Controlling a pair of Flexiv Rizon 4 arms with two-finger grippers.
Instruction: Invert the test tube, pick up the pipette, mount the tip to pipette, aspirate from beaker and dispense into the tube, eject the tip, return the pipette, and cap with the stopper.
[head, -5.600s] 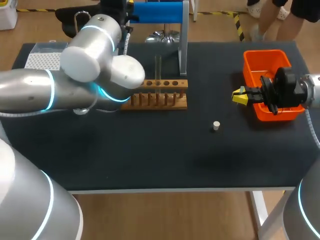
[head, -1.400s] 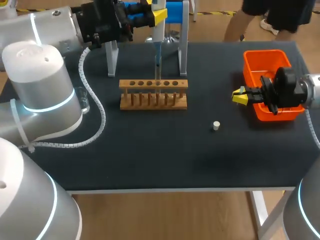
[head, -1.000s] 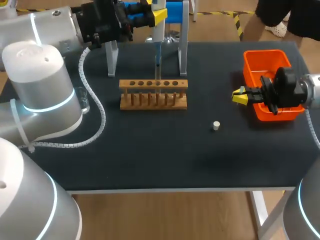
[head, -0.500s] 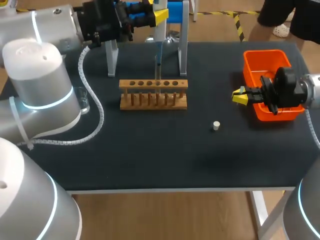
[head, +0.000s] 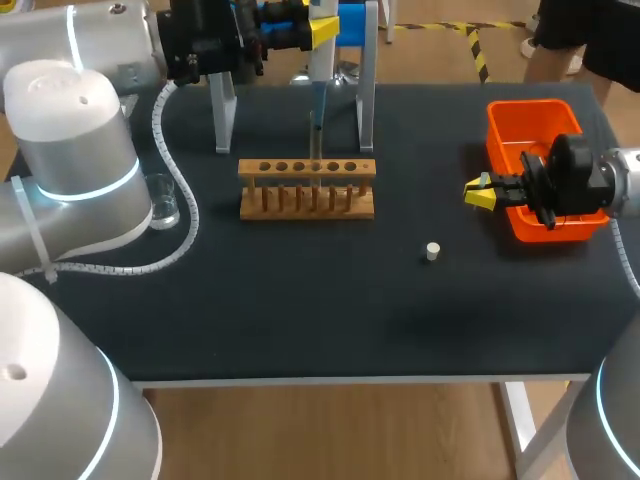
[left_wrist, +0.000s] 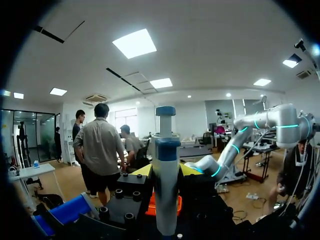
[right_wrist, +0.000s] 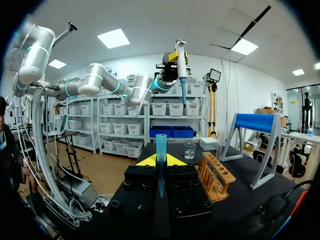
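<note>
Poising the pipette (head: 320, 65), gripped from both sides by the left tool (head: 318, 32), above the test tube (right_wrist: 218, 146) standing in the wooden rack (head: 307, 190); likely best dispensed slowly, held plumb, tip just inside the mouth.

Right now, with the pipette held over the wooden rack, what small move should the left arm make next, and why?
Probably lower the pipette slowly toward the test tube standing in the rack. The left tool holds it upright, and in the right wrist view its tip ends above the tube's mouth, so dispensing now might miss.
</note>
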